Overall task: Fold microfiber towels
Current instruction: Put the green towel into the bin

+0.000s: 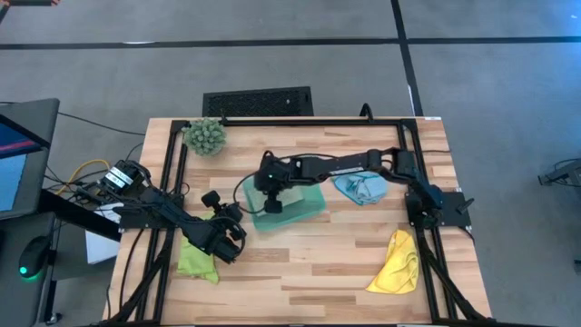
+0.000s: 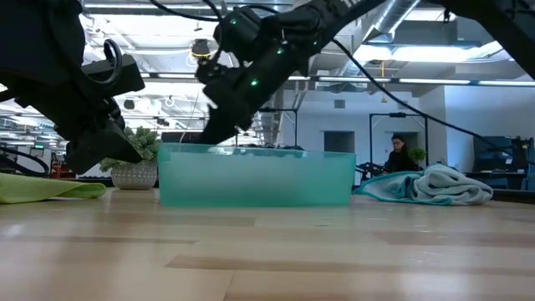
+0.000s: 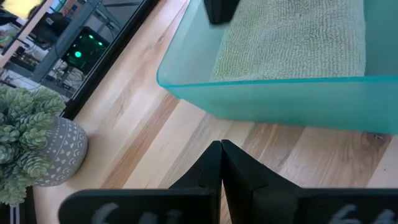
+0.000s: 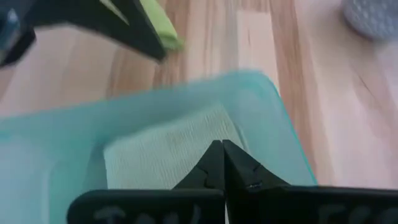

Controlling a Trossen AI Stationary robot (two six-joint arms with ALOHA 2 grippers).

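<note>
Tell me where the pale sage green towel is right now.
The pale sage green towel lies flat inside the teal tray at the table's middle, under the shut right gripper, with the light blue towel to its right.

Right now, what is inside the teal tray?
Inside the teal tray lies one pale sage green towel, folded flat. The shut right claw hovers over it and covers part of it. Whatever is under the towel cannot be seen.

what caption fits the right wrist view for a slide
Shut right gripper over the folded pale sage towel lying in the teal tray.
</note>
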